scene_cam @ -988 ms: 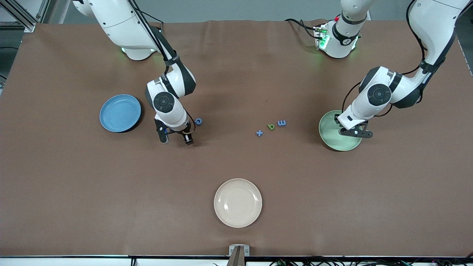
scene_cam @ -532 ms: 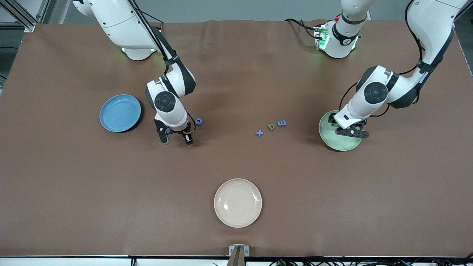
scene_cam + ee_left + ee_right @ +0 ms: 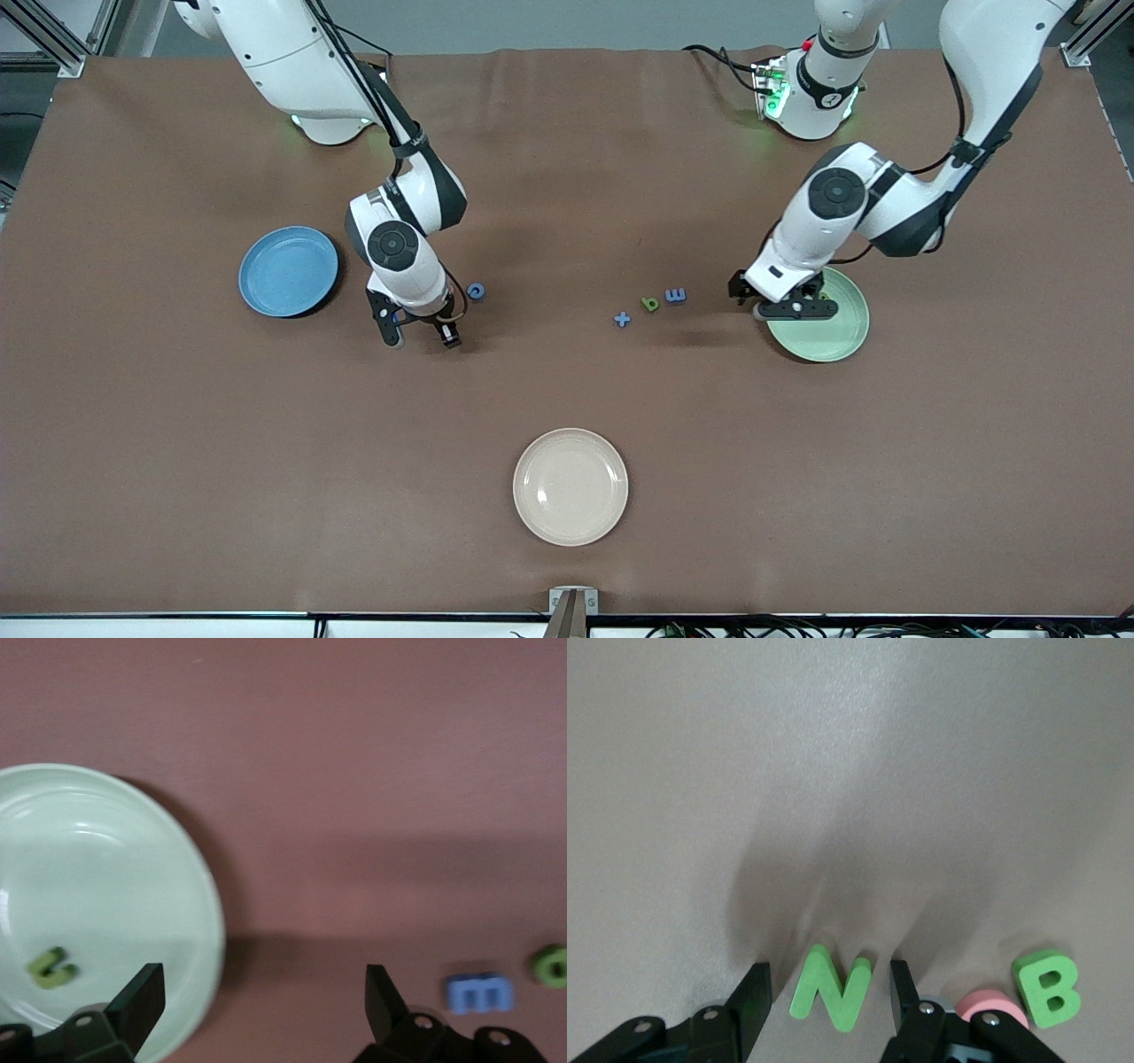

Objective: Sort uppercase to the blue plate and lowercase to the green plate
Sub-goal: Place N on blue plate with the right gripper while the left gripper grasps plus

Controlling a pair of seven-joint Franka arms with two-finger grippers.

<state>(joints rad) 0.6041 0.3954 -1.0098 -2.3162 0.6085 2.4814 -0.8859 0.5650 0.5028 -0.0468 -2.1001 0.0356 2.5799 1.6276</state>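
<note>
From the front view, the counter had the blue plate toward the right arm's end and the green plate toward the left arm's end, with a cream plate nearest the camera. The right gripper was down low just beside the blue plate, with a small blue ring-ish letter close by it. Between the two arms sat a blue plus, a green rounded letter and a blue m in a short row. The left gripper hung over the green plate's edge on the side facing that row.

Left wrist view: the left gripper's fingers were spread wide and released, nothing between them. A green u-like letter lay inside the green plate, and the blue m and the green rounded letter sat on bare counter, apart from the plate.

Right wrist view: the right gripper's fingers stood either side of a green N, partly closed but not yet clamped on it as far as I could see. A pink ring letter and a green B lay just beside.
</note>
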